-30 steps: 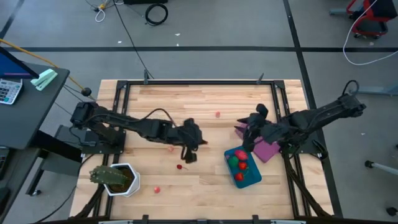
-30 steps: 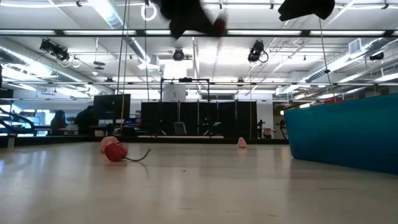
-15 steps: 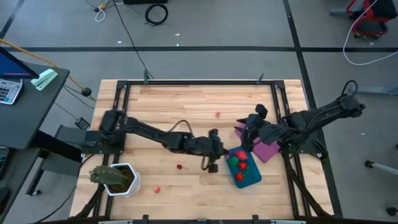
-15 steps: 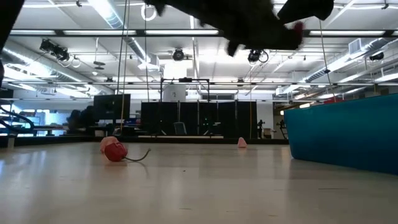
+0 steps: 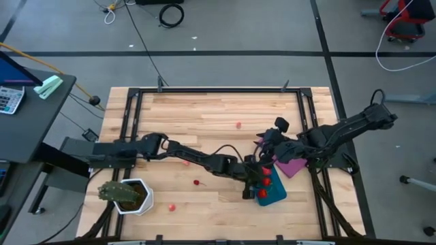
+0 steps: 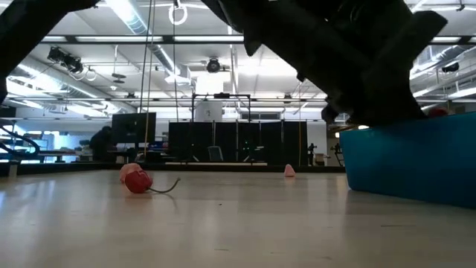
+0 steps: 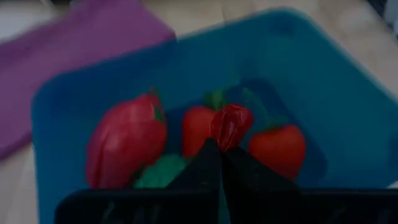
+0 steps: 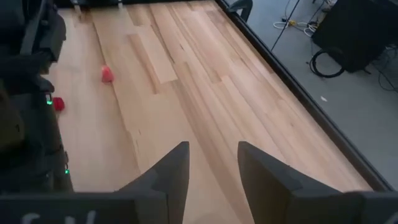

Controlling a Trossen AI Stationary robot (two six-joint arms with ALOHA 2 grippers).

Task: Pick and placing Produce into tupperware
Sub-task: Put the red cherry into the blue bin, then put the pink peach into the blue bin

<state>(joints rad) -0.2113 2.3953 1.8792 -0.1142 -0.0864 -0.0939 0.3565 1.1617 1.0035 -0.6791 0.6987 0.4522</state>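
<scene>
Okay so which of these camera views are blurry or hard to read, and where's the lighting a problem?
Left wrist view: soft focus throughout, the blue container and the red pieces inside have fuzzy edges. Low view: bright ceiling lights behind turn the arm into a black silhouette with no detail. High view: even light and sharp, though the small pieces are tiny. Right wrist view: clear on the wooden table.

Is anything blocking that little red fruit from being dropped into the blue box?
Nothing visible does. The left gripper, shut on a small red piece, hangs directly over the open tupperware, with only the produce already inside beneath it. The right gripper waits open, off to the side.
</scene>
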